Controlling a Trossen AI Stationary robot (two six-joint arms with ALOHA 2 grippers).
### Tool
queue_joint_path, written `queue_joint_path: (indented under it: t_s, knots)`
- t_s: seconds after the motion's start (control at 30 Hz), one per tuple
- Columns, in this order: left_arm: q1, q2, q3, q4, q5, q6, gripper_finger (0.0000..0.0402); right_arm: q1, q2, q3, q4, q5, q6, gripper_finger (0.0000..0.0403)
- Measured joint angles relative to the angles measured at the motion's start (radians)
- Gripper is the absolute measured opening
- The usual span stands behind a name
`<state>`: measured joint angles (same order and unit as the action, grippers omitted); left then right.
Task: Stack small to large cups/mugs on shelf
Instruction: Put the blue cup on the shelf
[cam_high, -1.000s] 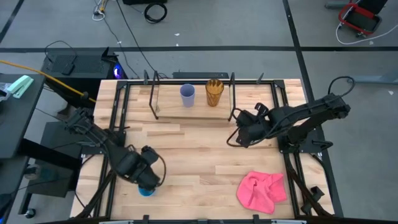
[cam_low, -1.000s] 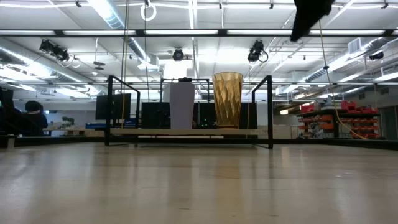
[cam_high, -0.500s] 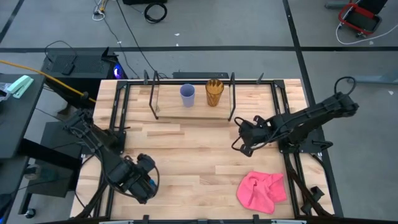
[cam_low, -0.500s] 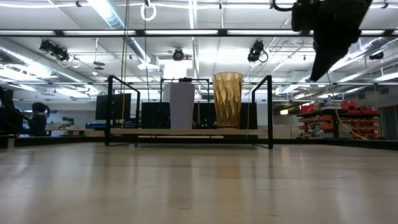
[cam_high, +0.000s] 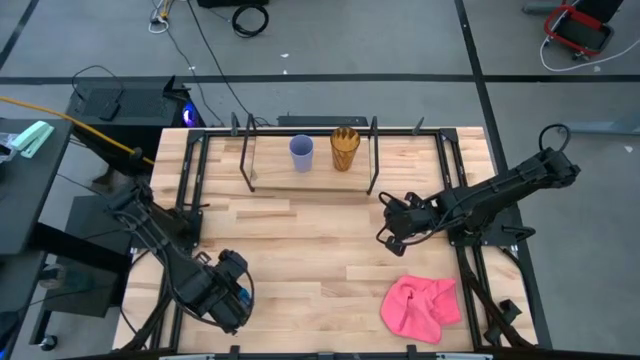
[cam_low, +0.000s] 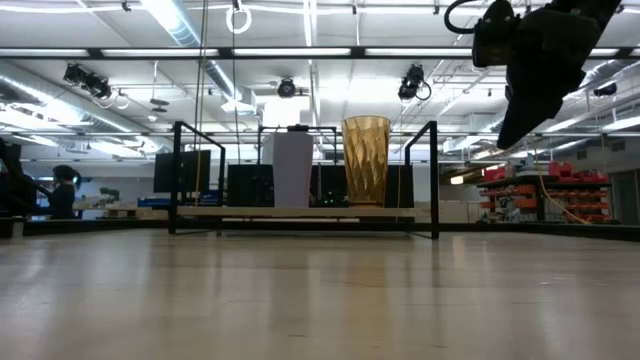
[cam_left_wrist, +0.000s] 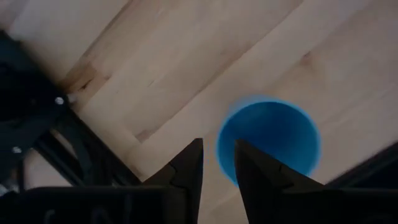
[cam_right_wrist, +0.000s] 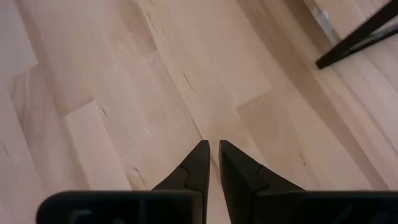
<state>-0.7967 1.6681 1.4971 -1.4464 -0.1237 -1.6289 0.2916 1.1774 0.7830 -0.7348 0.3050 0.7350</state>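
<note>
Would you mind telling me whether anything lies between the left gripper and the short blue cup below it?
Nothing visible does. In the left wrist view the left gripper points down at the short bright blue plastic cup on the wooden table, fingers nearly closed, with only open space between them.

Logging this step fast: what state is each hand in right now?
Left hand: nearly shut, holding nothing, above the blue cup.
Right hand: shut, empty, over bare table.
</note>
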Motion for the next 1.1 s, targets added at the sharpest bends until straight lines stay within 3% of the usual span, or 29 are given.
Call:
queue_joint_path:
  t_s: [0.37,1.1]
  knots:
    - [-0.011,0.021,0.000,-0.019,0.007,-0.010,0.0083,0.000,0.000,0.000,0.027,0.000,-0.020,0.0044]
    - [-0.050,0.041,-0.001,-0.020,-0.022,-0.063,0.0091,0.000,0.000,0.000,0.027,0.000,-0.023,0.0046]
